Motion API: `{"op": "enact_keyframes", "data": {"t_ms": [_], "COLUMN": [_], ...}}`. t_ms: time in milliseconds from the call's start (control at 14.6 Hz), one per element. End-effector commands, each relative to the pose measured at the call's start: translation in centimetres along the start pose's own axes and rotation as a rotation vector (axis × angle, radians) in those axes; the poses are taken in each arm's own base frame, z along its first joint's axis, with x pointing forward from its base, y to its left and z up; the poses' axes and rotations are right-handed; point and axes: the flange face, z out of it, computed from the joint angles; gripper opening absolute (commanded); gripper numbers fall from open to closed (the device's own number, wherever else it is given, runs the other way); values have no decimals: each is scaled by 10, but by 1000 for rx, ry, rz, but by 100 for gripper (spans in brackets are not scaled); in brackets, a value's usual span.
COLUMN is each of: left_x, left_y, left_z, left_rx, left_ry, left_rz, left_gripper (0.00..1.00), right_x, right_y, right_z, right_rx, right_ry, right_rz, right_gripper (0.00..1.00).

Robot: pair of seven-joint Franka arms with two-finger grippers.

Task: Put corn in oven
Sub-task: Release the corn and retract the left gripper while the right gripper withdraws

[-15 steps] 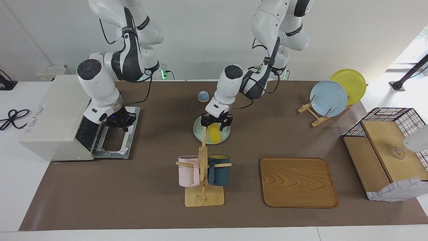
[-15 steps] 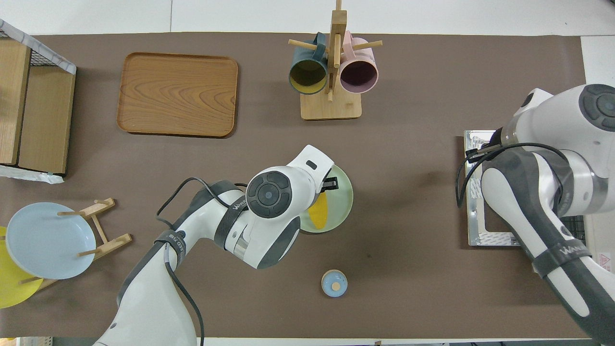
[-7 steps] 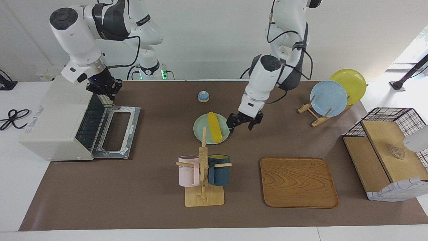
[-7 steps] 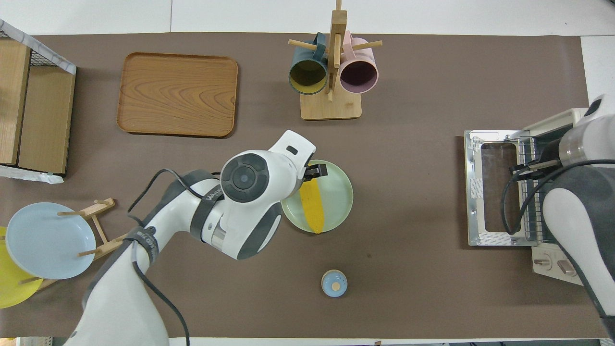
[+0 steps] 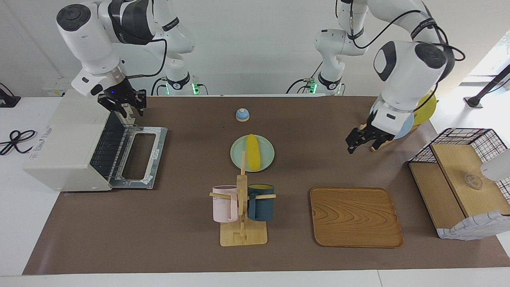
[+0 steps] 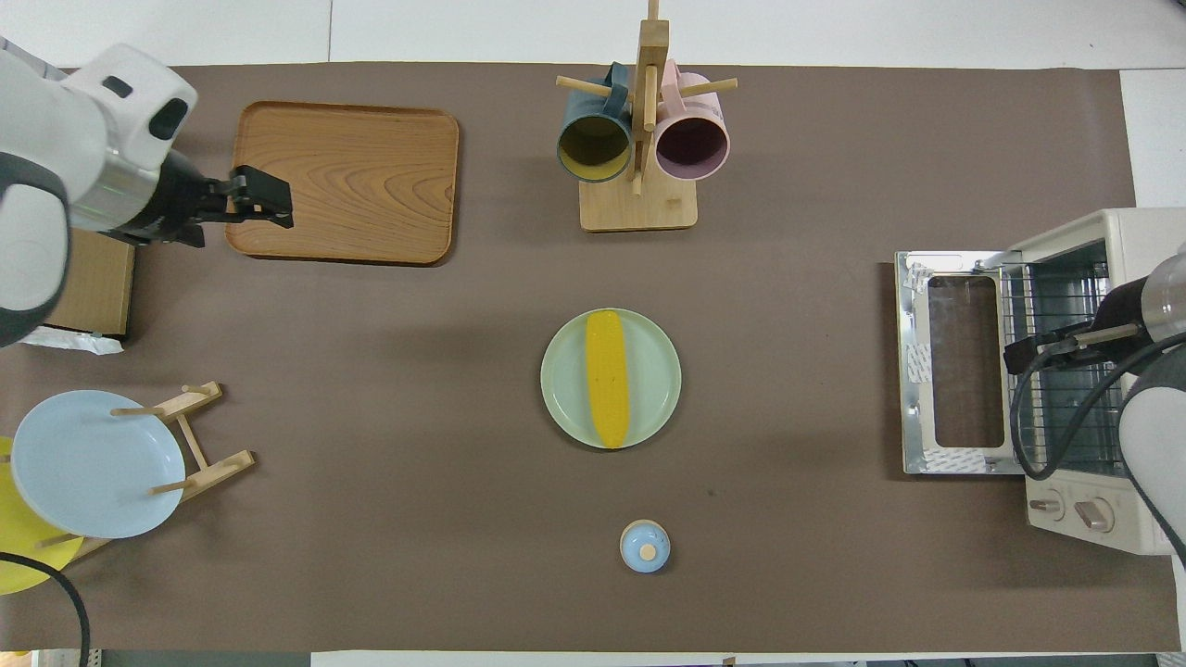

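Facing view: the right gripper [image 5: 124,107] hangs raised over the top front edge of the oven [image 5: 67,139], its forearm sloping down from a high elbow and its fingers parted with nothing between them. Below it the dark glass door [image 5: 139,157] lies folded flat on the brown mat, and the wire rack shows in the mouth. The left gripper [image 5: 360,140] is up in the air beside the wooden plate stand [image 5: 374,137], its bulky white wrist covering part of the blue plate [image 5: 402,123]; its black fingers are spread and empty. Well apart from both grippers, between them, the corn [image 5: 252,152] lies flat on a pale green plate [image 5: 267,157], smooth-tapered and bright yellow.

Overhead view: here the left gripper [image 6: 259,196] appears over the rim of the wooden tray [image 6: 352,185], something the facing view explains by showing it raised. The oven's two knobs [image 6: 1075,508] show only here. The right gripper's tips are visible to the left of its own wrist. The corn [image 6: 607,378] runs lengthwise across the round plate [image 6: 653,371], with a small blue domed bell [image 6: 644,546] nearer the robots than it.
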Motion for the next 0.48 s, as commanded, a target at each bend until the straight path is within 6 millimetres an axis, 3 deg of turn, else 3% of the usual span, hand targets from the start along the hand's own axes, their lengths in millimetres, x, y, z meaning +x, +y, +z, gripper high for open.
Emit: {"op": "enact_keyframes", "data": {"t_ms": [0,205,410], "left_x": [-18,-41,-49], "left_y": [-26,-38,-42], "left_z": [-45,-67,-71], "left_rx": [25,76,92], "left_ry": [-41,-89,-104], "left_rz": [69,75,114], "left_gripper": [100,100,100], "right_x": [4,7,13], "right_y": [-6,-6,-5], "right_z": [-8,-16,-30], "right_rx": [40,66,69], "right_ry": [6,-1,-15], "right_rz": [33,47,109], "right_gripper": [100,100,100]}}
